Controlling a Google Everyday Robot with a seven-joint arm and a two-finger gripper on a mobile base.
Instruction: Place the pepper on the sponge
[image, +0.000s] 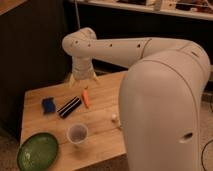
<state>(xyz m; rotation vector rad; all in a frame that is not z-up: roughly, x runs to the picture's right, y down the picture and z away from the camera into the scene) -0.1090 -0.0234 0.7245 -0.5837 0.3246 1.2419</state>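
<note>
Over the far edge of the wooden table (102, 100), find the gripper (83, 80), pointing straight down from a thick white arm (115, 47) reaching in from the right. Read the jaws as spread apart, with 2 pale fingertips (73, 81) splayed to either side and nothing held between them.

Find the pepper (86, 98) just in front of the gripper, lower in the view. Note it lying flat on the boards, slim and orange-red, apart from the fingertips and touched by nothing.

Look left of the pepper for 1 black bar with white stripes (69, 107), set at a slant, near the pepper but not touching it. Further left, find the sponge (48, 105), a small dark-blue block, flat on the table, just beside the bar's left end, its top bare. Count the bar as lying between pepper and sponge.

Toward the near edge, spot 1 pale cup (77, 133) standing upright, mouth up, well apart from the pepper. At the near left corner, see a round green plate (37, 151). Right of the cup, note 1 small white object (115, 118) on the wood, too small to identify.

Across the right half of the view, note the robot's bulky white body (165, 100), hiding the right side of the table.
</note>
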